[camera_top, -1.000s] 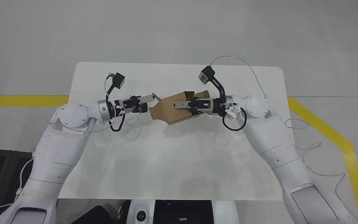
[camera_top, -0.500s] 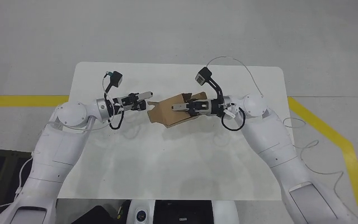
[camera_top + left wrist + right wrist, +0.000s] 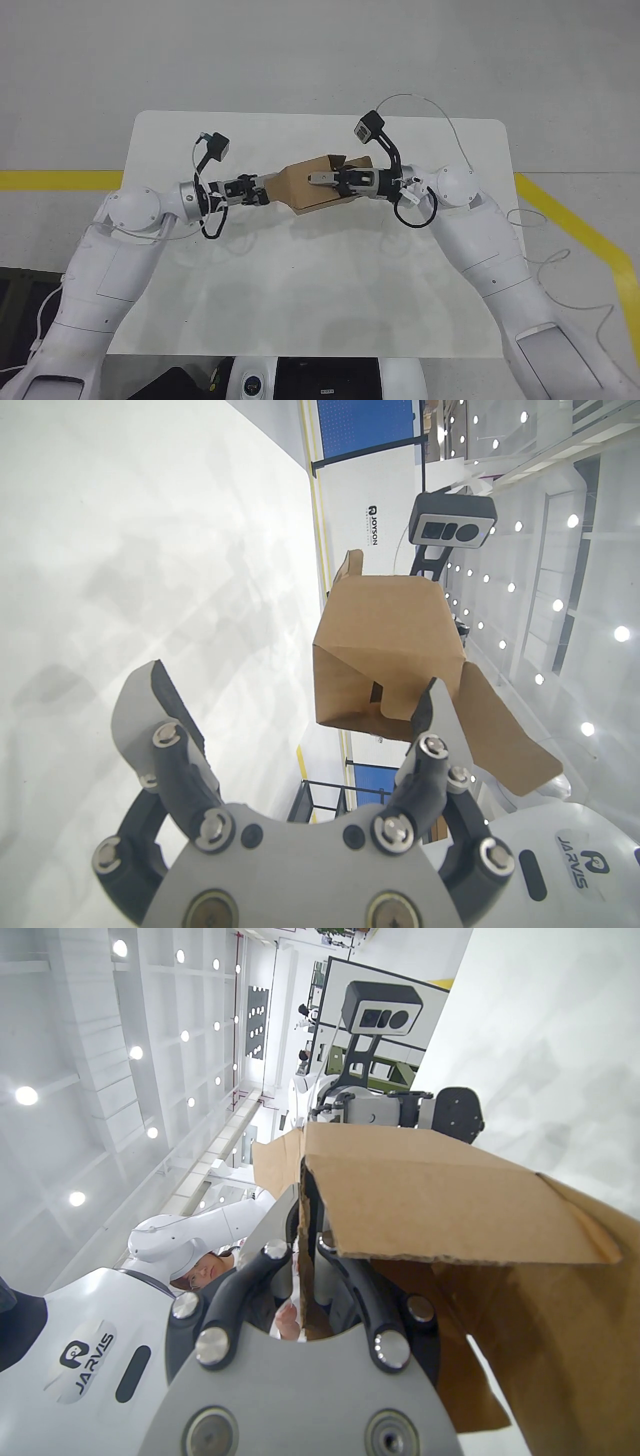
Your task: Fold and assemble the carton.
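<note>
The brown carton [image 3: 310, 182] is held above the middle of the white table [image 3: 300, 290], partly squared up into a box. My right gripper [image 3: 328, 180] is shut on one of its side walls; in the right wrist view the cardboard edge [image 3: 302, 1228] runs between the fingers. My left gripper [image 3: 263, 190] is open at the carton's other end. In the left wrist view the carton [image 3: 385, 640] shows a partly folded end, one fingertip [image 3: 427, 707] is at its lower edge, and a loose flap [image 3: 505, 735] sticks out beside it.
The table's white top lies bare all round the carton, with its far edge [image 3: 320, 116] close behind the grippers. A yellow floor line [image 3: 60, 180] runs past both sides of the table.
My left gripper moved slightly closer to the carton's end. The right gripper turned the carton, which now looks more box-shaped.
</note>
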Robot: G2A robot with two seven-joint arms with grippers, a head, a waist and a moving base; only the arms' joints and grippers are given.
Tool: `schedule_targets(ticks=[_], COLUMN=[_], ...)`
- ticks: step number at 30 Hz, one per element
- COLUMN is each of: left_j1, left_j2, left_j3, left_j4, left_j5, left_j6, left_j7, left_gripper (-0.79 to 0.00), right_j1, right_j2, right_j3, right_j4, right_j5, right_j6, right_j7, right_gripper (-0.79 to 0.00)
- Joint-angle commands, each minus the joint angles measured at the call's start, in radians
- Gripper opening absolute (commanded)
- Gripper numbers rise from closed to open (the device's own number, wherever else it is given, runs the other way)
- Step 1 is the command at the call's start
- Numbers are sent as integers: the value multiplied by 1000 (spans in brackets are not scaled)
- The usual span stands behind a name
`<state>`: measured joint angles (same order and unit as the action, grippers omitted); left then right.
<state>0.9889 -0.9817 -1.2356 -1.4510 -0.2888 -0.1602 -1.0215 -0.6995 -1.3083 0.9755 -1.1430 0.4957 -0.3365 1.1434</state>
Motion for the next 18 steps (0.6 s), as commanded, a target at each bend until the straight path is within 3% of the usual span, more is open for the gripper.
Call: schedule_targets(ticks=[1,18], left_j1=[2,-3], left_j2=[-1,-3], left_j3=[4,12], left_j4=[-8,-8], left_j5=[-1,-4], left_j6=[1,1], left_j7=[-2,-1], left_gripper=[0,0], right_j1=[0,-1], right_j2=[-1,-6], right_j3=[-1,-6], right_j4=[-2,0], right_j5=[0,0], right_j6=[1,-4], right_j7=[-2,6], right_gripper=[-785,-785])
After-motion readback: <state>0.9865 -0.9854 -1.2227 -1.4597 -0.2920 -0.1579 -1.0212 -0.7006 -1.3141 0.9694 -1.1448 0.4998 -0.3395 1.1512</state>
